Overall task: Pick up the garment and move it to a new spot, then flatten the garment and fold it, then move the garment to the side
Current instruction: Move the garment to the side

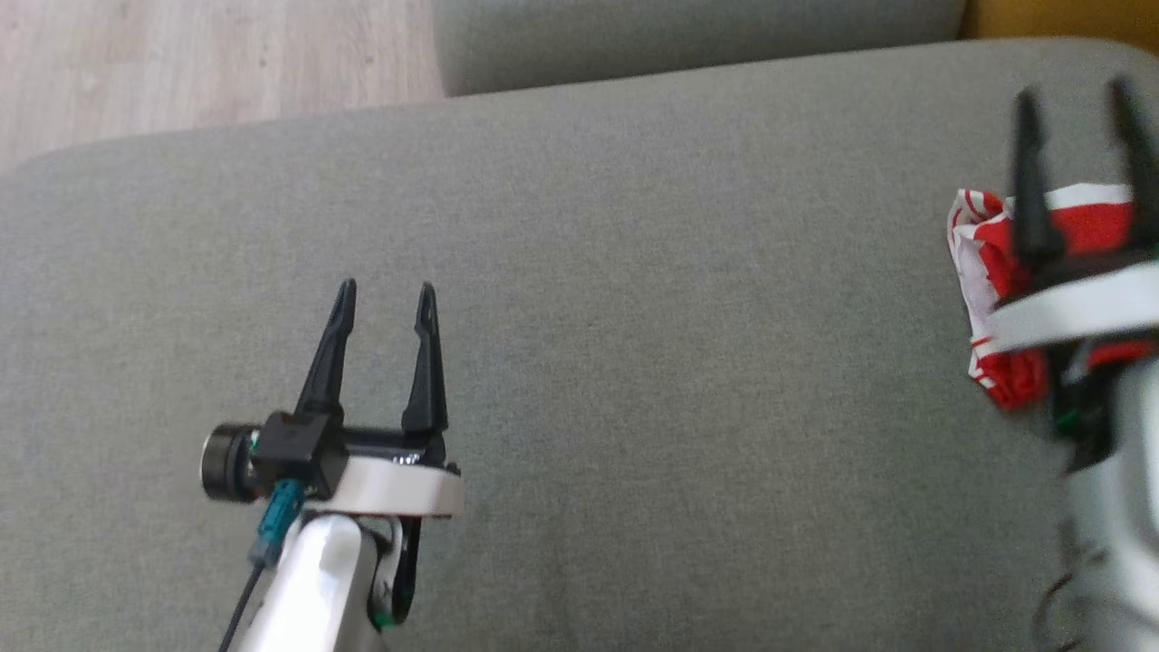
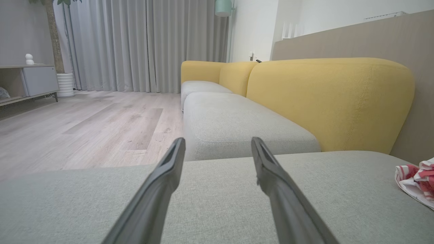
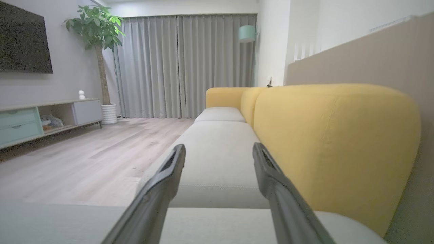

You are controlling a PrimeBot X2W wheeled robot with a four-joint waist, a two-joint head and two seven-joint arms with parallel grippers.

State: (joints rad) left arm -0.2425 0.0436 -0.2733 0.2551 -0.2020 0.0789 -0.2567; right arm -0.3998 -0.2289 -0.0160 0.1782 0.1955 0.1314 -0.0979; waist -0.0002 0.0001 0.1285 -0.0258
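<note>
The garment (image 1: 982, 263), a red and white bundle, lay on the grey sofa cushion (image 1: 679, 272) at the right edge of the head view, about halfway up the frame. It looked compact, gathered rather than spread flat. How neatly it was folded could not be told, since the arm and the frame edge hid its right part. What showed ran roughly top to bottom in the frame, so that was probably its long axis.

The right claw (image 1: 1075, 91) was in front of it in that view. Its two dark fingers pointed toward the top of the frame and crossed the cloth, with the tips past the garment's upper edge. The fingers were spread apart and pinched nothing. In the right wrist view the right claw (image 3: 218, 146) showed only grey sofa seat between its fingers. The garment therefore lay back toward this claw's wrist, not out ahead of the tips.

The left claw (image 1: 387, 290) sat in the lower left of the head view, also spread and empty, well apart from the cloth. In the left wrist view the left claw (image 2: 217, 140) pointed along the sofa, and the garment (image 2: 418, 181) lay off at the lower right edge.

The right arm was by far the nearer. Any further nudge would likely fall to it, and the tips would first need drawing back and down.
</note>
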